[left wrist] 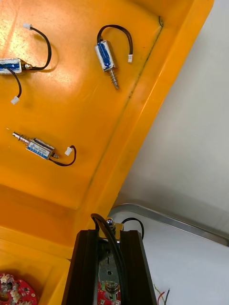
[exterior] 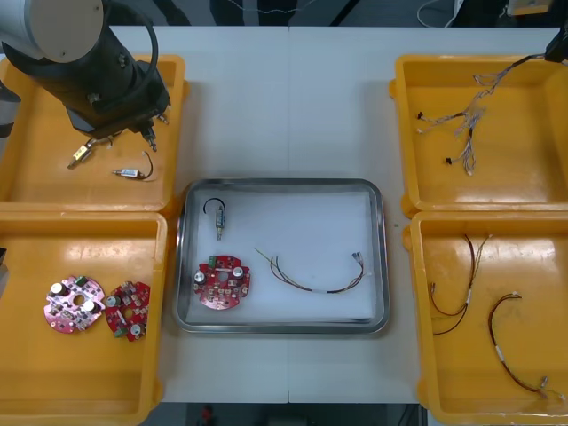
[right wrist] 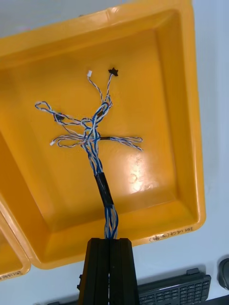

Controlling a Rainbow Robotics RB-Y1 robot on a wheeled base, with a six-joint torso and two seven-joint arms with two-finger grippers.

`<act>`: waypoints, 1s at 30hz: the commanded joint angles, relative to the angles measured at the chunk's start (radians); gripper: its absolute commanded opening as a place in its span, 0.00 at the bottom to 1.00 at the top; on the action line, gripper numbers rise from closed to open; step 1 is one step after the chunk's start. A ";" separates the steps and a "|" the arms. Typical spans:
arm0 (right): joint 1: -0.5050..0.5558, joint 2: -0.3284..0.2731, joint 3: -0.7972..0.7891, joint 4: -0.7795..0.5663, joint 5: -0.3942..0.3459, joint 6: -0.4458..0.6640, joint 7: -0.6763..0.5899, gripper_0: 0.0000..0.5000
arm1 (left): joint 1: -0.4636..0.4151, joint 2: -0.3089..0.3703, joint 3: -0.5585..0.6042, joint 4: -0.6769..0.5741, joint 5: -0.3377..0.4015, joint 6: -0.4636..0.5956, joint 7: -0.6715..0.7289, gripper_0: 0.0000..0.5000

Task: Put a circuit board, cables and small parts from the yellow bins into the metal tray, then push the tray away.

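Bright, even light from overhead floods the tabletop. Pale glare patches sit on the floors of the right far bin and the left far bin. The tray gleams along its rim. Shadows are soft and short.

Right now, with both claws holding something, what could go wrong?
The right claw pinches the twisted blue and white cable by one end; its tangled branches trail over the right yellow bin and may snag its wall or pull free.
Over the left yellow bin, the left claw holds a small metal part whose black lead loops loose; it could catch the metal tray rim.
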 commanded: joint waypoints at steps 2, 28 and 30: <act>-0.002 0.005 -0.058 -0.066 -0.018 0.007 0.006 0.00 | 0.009 -0.006 0.035 -0.035 0.008 0.008 0.083 0.00; -0.002 0.006 -0.062 -0.164 -0.080 0.007 0.006 0.00 | 0.007 -0.006 0.039 -0.036 0.013 0.008 0.086 0.00; -0.002 0.006 -0.064 -0.162 -0.078 0.007 0.006 0.00 | 0.009 -0.006 0.039 -0.036 0.014 0.008 0.086 0.00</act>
